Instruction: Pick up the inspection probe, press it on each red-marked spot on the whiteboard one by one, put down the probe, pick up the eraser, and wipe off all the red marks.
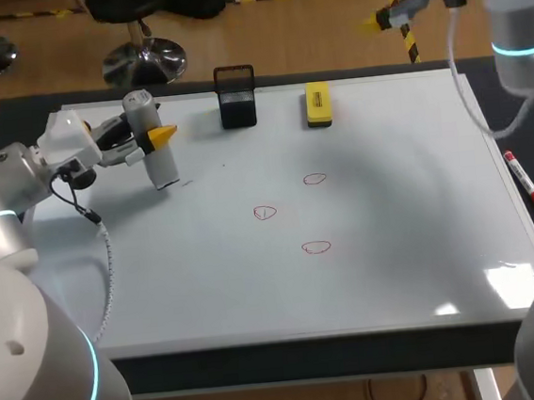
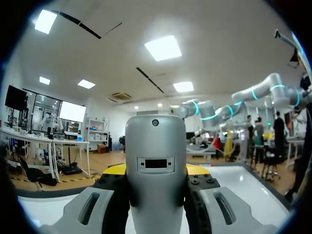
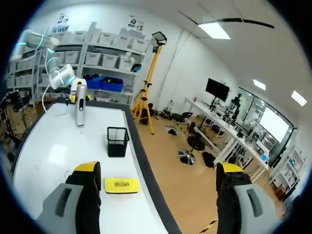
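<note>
Marks red: 3 | probe: 1, in left pincer | eraser: 1

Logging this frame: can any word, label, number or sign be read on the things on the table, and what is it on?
No text can be read here.
Yellow eraser: dark label on top, too small to read.
Inspection probe: small dark window, no lettering visible.
Red marks on the whiteboard: drawn loops, not letters or numbers.
Red marker: any print too small to tell.

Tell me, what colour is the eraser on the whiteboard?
The eraser is yellow; the head view shows it best.
</note>
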Robot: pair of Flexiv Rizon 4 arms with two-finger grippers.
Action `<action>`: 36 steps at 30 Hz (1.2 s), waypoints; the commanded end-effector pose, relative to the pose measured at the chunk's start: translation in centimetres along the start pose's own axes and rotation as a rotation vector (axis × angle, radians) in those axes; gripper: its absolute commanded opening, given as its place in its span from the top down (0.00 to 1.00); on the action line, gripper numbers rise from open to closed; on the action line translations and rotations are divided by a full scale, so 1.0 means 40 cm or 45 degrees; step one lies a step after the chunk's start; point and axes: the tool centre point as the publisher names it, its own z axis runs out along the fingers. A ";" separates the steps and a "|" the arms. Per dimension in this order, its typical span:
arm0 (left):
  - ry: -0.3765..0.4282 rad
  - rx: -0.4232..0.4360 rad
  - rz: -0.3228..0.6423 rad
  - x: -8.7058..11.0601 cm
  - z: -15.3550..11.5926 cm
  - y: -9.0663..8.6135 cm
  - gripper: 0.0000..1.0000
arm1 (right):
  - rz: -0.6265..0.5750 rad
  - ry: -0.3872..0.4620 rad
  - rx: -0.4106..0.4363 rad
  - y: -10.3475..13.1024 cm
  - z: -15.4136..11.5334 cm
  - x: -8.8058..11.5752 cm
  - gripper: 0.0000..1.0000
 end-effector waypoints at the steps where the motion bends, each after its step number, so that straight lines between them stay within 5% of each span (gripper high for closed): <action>1: -0.002 0.003 0.002 0.000 0.002 0.000 1.00 | -0.348 0.826 0.225 0.028 0.044 -0.003 0.00; 15: -0.002 0.003 0.002 0.000 0.002 0.000 1.00 | -0.791 1.484 0.371 0.056 0.151 0.124 0.00; 36: -0.002 0.003 0.002 0.000 0.002 0.000 1.00 | -1.519 1.934 0.866 -0.098 0.180 0.196 0.00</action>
